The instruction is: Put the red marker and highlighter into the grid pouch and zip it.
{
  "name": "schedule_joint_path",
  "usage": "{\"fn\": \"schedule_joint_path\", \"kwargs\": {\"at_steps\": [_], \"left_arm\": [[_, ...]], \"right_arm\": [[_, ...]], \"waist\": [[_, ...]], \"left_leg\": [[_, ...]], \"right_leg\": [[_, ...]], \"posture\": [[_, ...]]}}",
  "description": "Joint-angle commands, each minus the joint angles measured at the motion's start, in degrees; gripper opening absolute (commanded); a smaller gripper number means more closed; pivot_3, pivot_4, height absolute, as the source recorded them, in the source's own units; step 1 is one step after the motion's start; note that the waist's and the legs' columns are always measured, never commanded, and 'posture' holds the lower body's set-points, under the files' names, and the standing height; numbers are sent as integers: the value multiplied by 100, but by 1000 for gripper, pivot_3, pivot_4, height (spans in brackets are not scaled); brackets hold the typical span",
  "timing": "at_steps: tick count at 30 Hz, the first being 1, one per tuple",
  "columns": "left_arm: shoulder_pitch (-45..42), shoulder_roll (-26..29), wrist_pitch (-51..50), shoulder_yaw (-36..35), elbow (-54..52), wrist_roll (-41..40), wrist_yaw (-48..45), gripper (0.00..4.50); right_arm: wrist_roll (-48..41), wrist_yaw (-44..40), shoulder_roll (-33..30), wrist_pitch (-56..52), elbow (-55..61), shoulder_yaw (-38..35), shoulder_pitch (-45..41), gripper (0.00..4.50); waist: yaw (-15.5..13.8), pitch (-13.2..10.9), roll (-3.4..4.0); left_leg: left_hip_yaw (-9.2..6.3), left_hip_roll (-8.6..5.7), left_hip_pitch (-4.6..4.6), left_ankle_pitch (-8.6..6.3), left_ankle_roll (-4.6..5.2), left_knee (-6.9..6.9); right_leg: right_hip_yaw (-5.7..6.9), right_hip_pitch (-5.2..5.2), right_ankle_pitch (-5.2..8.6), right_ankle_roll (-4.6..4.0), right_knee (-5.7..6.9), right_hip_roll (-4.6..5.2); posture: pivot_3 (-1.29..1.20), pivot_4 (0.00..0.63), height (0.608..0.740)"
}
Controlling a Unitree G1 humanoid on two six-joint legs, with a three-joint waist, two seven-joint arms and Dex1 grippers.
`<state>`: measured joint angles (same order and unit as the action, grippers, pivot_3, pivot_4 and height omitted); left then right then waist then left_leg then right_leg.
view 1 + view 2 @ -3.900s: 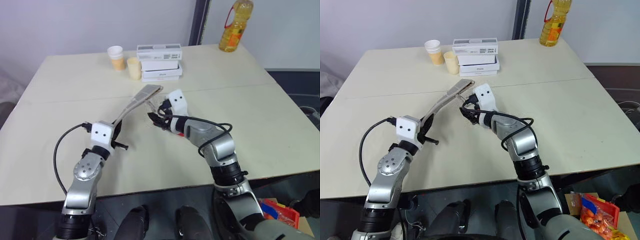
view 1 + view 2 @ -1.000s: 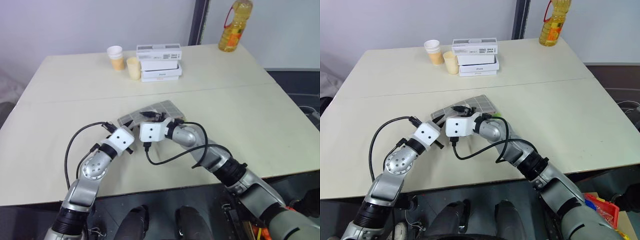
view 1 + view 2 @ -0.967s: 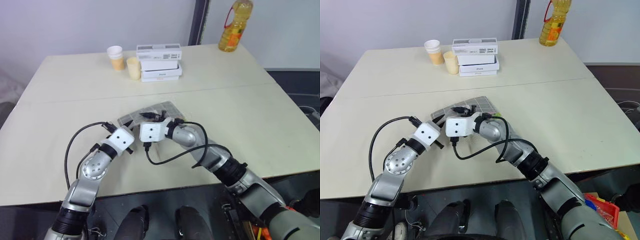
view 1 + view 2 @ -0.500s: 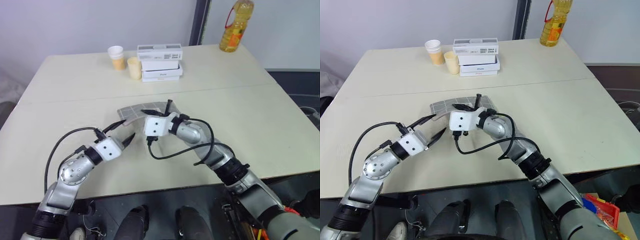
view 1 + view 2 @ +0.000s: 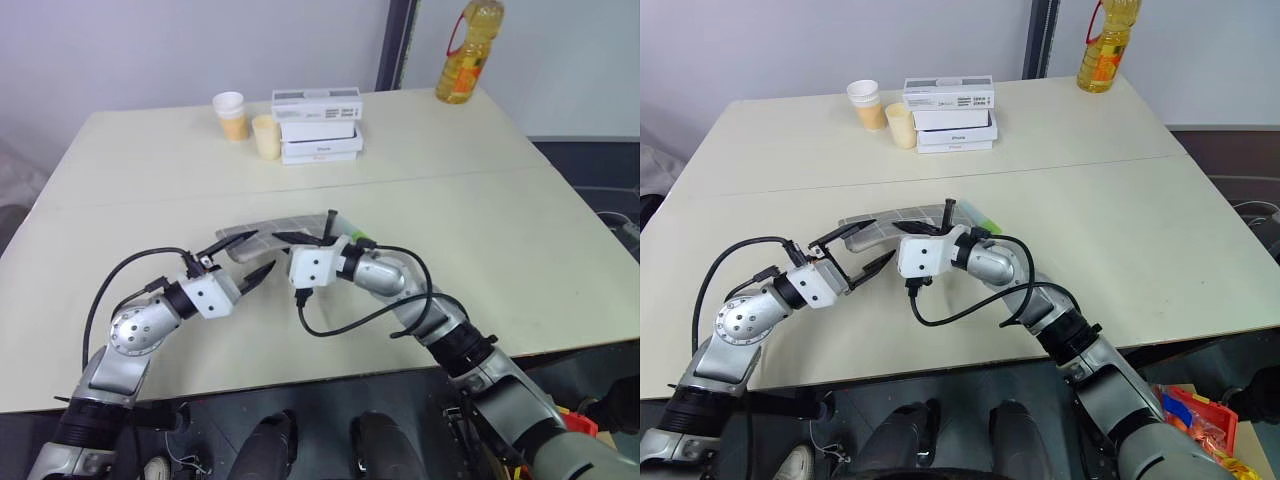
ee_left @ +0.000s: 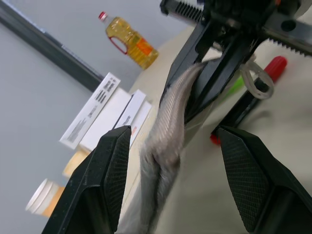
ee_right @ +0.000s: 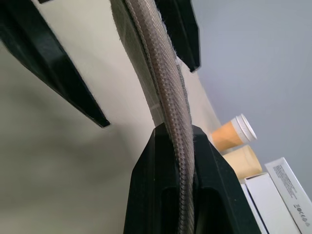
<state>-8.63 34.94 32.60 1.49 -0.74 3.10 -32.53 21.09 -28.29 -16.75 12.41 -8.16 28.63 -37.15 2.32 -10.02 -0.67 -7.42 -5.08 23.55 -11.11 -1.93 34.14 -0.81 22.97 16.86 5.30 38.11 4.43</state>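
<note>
- The left gripper (image 5: 250,256), two black fingers on a white wrist block, stands with its jaws spread; one finger (image 6: 109,180) lies on each side of the pouch and neither presses it, so it grips nothing.
- The flat grey fabric grid pouch (image 5: 262,237) with white grid lines hangs edge-up between those fingers, its woven top edge (image 6: 168,124) running away from the left gripper toward the right one.
- The right gripper (image 5: 305,238), just beyond the left gripper's fingertips, is clamped on the pouch: the right wrist view shows both black fingers (image 7: 161,161) pinched tight against the pouch's ribbed edge (image 7: 168,105).
- The slim black red marker (image 6: 253,95) with a red cap end lies on the cream table (image 5: 500,220) beneath the right gripper, outside the pouch.
- The highlighter's bright green cap (image 5: 360,242) peeks out just behind the right wrist, also outside the pouch; its body is hidden.
- Far ahead of both grippers stand two paper cups (image 5: 232,112), a stack of white flat boxes (image 5: 318,124) and a yellow oil bottle (image 5: 462,50).
</note>
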Motion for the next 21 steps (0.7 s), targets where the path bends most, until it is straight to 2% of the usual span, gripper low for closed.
{"fn": "schedule_joint_path", "kwargs": {"at_steps": [1, 3, 9, 12, 14, 16, 21], "left_arm": [[64, 73, 170, -89, -102, -151, -43, 1160], [90, 72, 188, -115, -97, -139, -41, 89], [201, -185, -365, -195, -270, -257, 199, 33], [187, -566, -903, -402, -336, -199, 735, 0], [169, -854, -1260, -539, -438, -42, 1179, 0], [162, -1120, -1521, -596, -551, 38, 1525, 0], [146, -1469, -1745, -469, -626, 250, 1859, 0]], "right_arm": [[-101, -41, 52, 249, 87, -107, -30, 0], [-117, -79, 43, 337, 67, -117, -26, 0], [-164, -88, 78, 232, 48, -265, -9, 0], [-282, -43, 132, 2, 142, -487, -70, 1011], [-247, 93, 157, -68, 174, -619, -84, 2036], [-454, -50, 161, -148, 253, -711, -8, 2790], [-1541, -550, 411, -966, 722, -1073, 365, 2790]], "waist": [[-2, 0, 0], [-3, 0, 0], [-7, 0, 0], [-11, 0, 0], [-15, 1, -1], [-18, 0, 0], [-22, 2, -4]], "left_leg": [[0, 0, 0, 0, 0, 0], [0, 0, -1, 0, 0, 0], [0, 0, -2, 0, 0, 0], [-1, 0, -3, 0, 0, 2], [-3, 0, -5, 0, 0, 4], [-3, -1, -6, 0, 0, 4], [-2, 0, -6, 0, 0, 3]], "right_leg": [[0, 0, 0, 0, 0, 0], [0, 0, 0, 0, 0, 0], [0, -2, 0, 0, 0, 0], [0, -5, 0, 0, 1, -1], [0, -7, 0, 1, 3, -2], [1, -8, -1, 1, 3, -2], [0, -10, 0, 1, 1, -2]], "posture": [[0, 150, 740], [0, 150, 740], [0, 150, 740], [0, 150, 740], [0, 150, 740], [0, 150, 740], [0, 150, 740]]}}
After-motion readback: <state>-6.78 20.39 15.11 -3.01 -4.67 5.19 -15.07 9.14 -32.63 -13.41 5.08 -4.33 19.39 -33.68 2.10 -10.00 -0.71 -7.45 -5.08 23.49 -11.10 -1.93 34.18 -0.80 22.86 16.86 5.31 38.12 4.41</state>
